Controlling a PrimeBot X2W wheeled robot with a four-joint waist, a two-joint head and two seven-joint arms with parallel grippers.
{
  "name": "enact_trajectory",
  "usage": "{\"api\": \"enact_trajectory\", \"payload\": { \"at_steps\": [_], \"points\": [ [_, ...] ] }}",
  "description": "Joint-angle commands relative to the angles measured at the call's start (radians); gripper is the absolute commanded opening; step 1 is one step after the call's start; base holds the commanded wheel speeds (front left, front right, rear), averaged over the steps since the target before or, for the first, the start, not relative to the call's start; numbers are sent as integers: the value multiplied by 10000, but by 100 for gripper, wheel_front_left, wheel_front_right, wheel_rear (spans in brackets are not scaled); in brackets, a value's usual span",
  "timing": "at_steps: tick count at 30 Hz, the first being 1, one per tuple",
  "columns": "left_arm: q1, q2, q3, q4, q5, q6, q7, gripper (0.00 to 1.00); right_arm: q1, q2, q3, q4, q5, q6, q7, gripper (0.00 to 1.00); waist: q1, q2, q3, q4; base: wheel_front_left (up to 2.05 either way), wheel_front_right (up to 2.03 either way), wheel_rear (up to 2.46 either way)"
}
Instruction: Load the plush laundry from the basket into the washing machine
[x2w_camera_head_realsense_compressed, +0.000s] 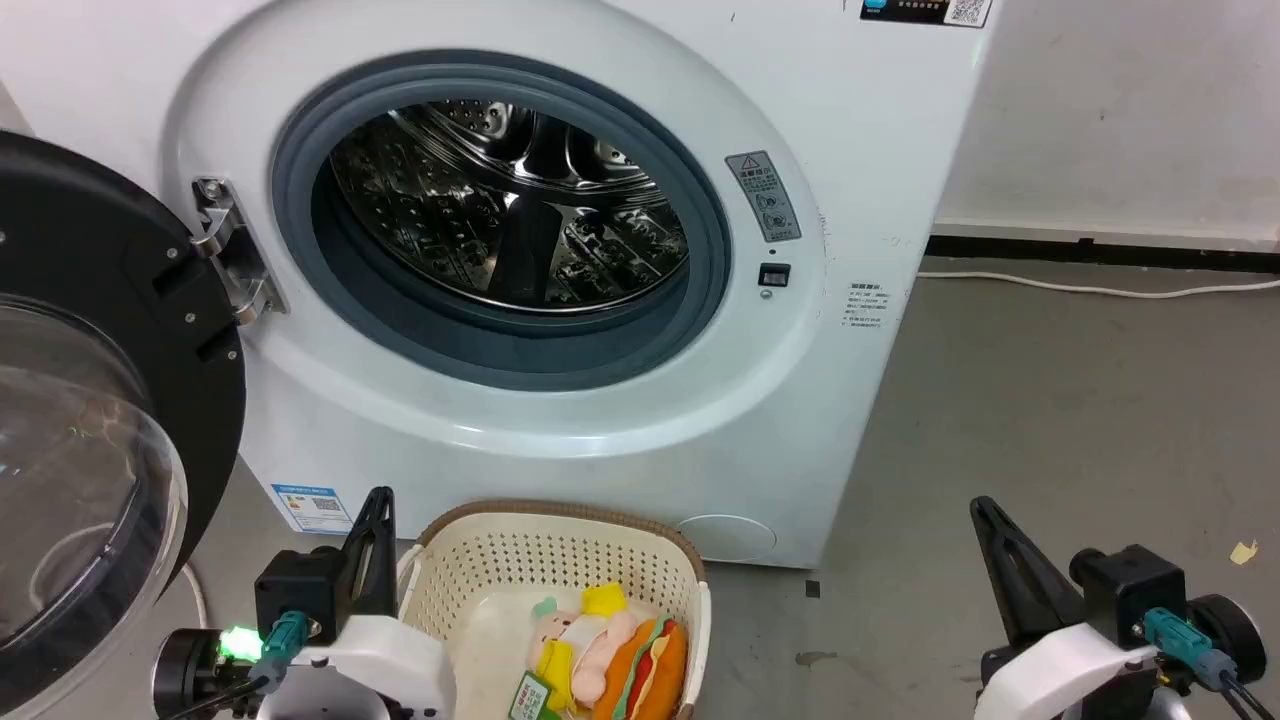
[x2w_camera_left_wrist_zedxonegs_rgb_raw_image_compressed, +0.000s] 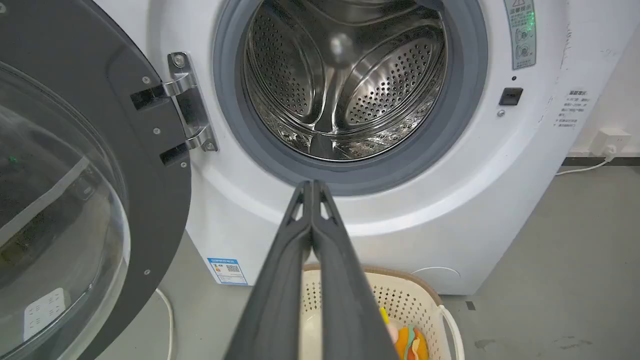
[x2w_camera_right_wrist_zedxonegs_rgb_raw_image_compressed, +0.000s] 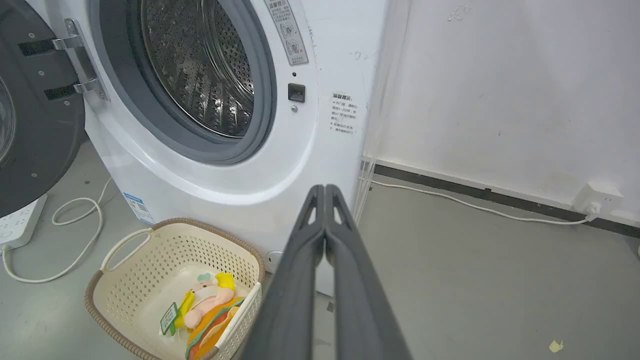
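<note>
You are looking at the plush laundry as a small bundle of soft toys lying together: a pink doll-like plush in yellow with a green tag at its lower end, and pressed against its right side an orange hamburger-shaped plush with red and green layers. The bundle lies on the bottom of the basket, towards its near right corner, the hamburger touching the right wall. The basket is cream perforated plastic with a brown woven-look rim and a pale loop handle on each side; it stands on the grey floor just in front of the washing machine, below the drum opening. The round black-framed glass door stands swung wide open on its hinge at the left, and inside the grey rubber ring the drum shows you its shiny perforated steel wall all round. Your left gripper hangs just left of the basket with its two dark fingers pressed together on nothing, tips pointing at the lower edge of the rubber ring in the left wrist view. Your right gripper is well to the right of the basket over bare floor, its fingers likewise closed and holding nothing
</note>
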Motion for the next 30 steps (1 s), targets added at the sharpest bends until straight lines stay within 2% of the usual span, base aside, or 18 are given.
{"api": "enact_trajectory", "payload": {
  "at_steps": [1, 30],
  "points": [
    [102, 1, 5, -43, 24, -55, 3, 0, -116, -10, -5, 22, -74, -9, 14, 0, 0, 0, 0, 0, 0, 0, 0],
    [102, 1, 5, -43, 24, -55, 3, 0, -116, -10, -5, 22, -74, -9, 14, 0, 0, 0, 0, 0, 0, 0, 0]
  ]
}}
